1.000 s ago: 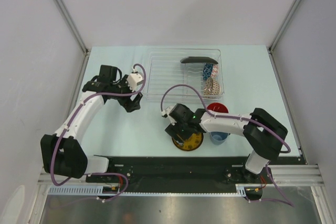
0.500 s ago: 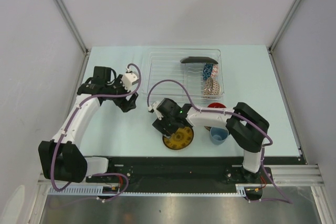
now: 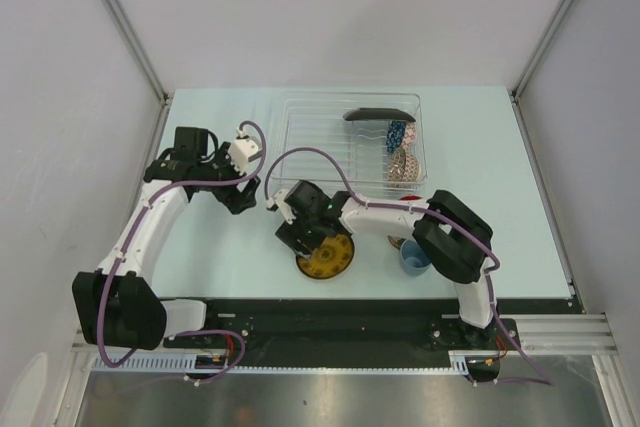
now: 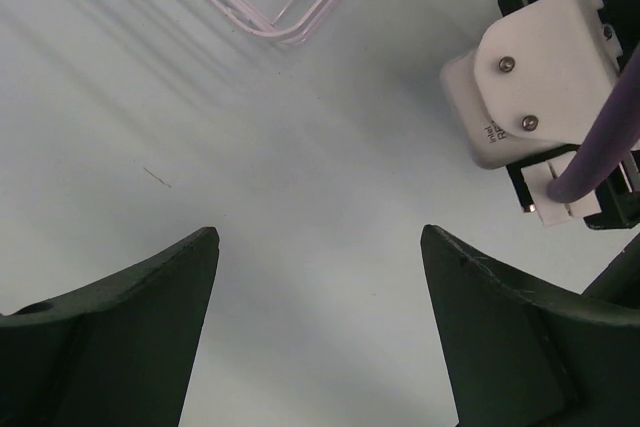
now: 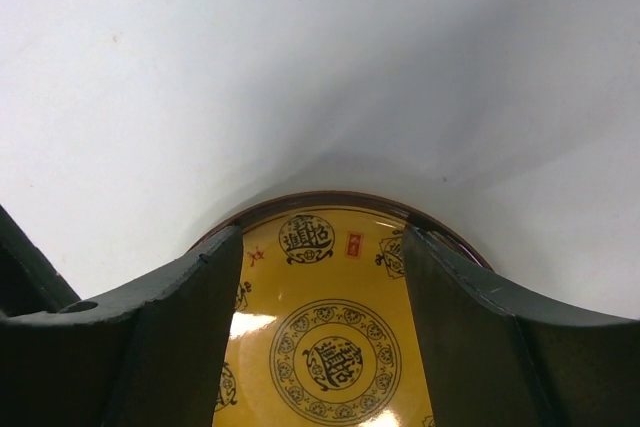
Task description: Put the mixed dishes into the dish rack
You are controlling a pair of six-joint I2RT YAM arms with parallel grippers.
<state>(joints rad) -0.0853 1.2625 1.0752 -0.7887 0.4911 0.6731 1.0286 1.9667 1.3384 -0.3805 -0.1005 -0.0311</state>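
Table bare on the left and the far right; walls close in on the left, right and far sides; rack sits far of centre, its near-left corner just right of the left gripper. Left gripper hangs over bare table, fingers wide apart, holding nothing. Right gripper reaches across to near centre, fingers apart, their tips over the yellow plate, which is wider than the gap; whether they touch it I cannot tell. Plate lies flat near the front edge, outside the rack. Black plate, blue bowl and pink bowl stand in the rack's far and right part; blue cup sits right of the plate, under the right arm.
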